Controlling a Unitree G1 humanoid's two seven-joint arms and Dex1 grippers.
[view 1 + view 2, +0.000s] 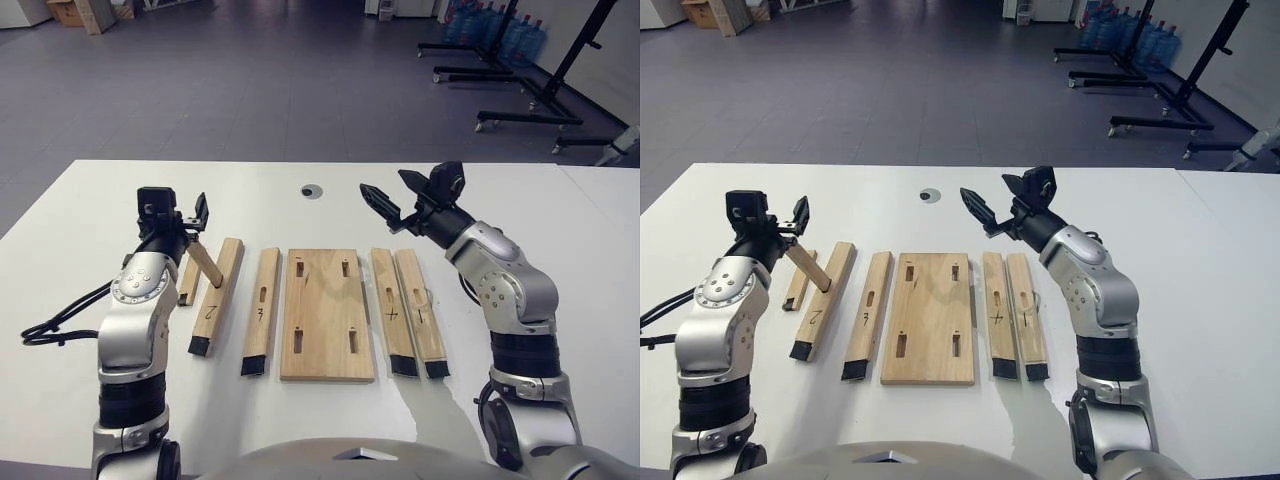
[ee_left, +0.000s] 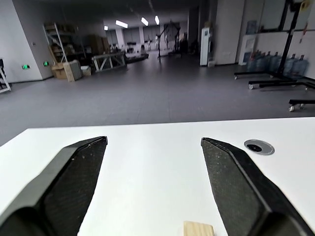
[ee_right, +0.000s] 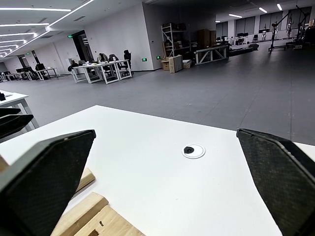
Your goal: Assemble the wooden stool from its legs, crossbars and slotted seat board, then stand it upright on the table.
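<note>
The slotted seat board (image 1: 327, 312) lies flat mid-table. Two dark-tipped legs (image 1: 215, 295) (image 1: 260, 310) lie to its left and two more (image 1: 392, 310) (image 1: 420, 312) to its right. One short crossbar (image 1: 188, 280) lies beside the leftmost leg. A second crossbar (image 1: 205, 262) stands up from that leg, its upper end under my left gripper (image 1: 183, 215). That gripper is open, its fingers standing wide of the bar's tip (image 2: 198, 229). My right gripper (image 1: 385, 185) hovers open and empty behind the right-hand legs.
A round cable hole (image 1: 312, 190) sits in the white table behind the board. A black cable (image 1: 60, 322) loops near the left edge. Beyond the table's far edge is open floor with wheeled racks (image 1: 520, 100).
</note>
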